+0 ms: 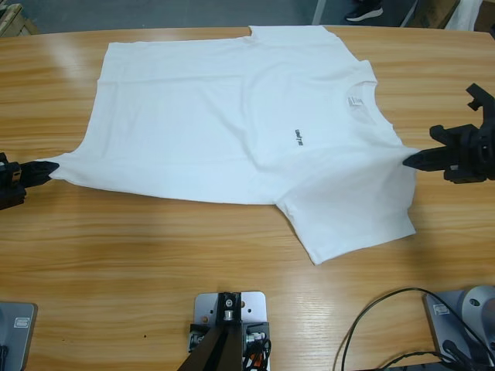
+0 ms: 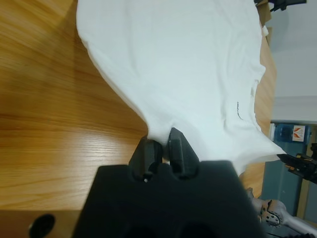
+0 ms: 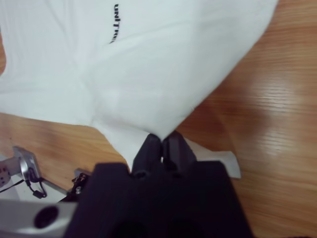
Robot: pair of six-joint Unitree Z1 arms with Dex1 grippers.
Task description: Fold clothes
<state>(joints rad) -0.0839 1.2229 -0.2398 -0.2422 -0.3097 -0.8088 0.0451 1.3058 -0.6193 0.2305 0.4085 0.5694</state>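
1. Nearest the high camera lies bare surface [image 1: 155, 255], with the shirt's near sleeve [image 1: 352, 220] spread toward it.
2. Left end effector [image 1: 39, 171] is clenched on a pinch of the shirt's hem corner; in its wrist view the jaws stand close together with white cloth drawn into a point between them.
3. Right end effector [image 1: 414, 160] is likewise clenched on cloth at the shoulder, just beside the near sleeve; its wrist view shows the fabric peaking at the closed jaws.
4. Shirt [image 1: 232, 116] is face up, its near edge held up off the table between the two end effectors, pulled into a slight point at each, collar [image 1: 363, 85] toward the right one and chest lettering [image 1: 298, 137] beyond both.
5. Step in hand, as I judge it: both corners of the near long edge are gripped, ready for the first lengthwise fold.
6. Next move likely calls for lifting both pinches further together and carrying them away over the shirt toward its far edge, keeping even tension so the cloth does not sag or slip.
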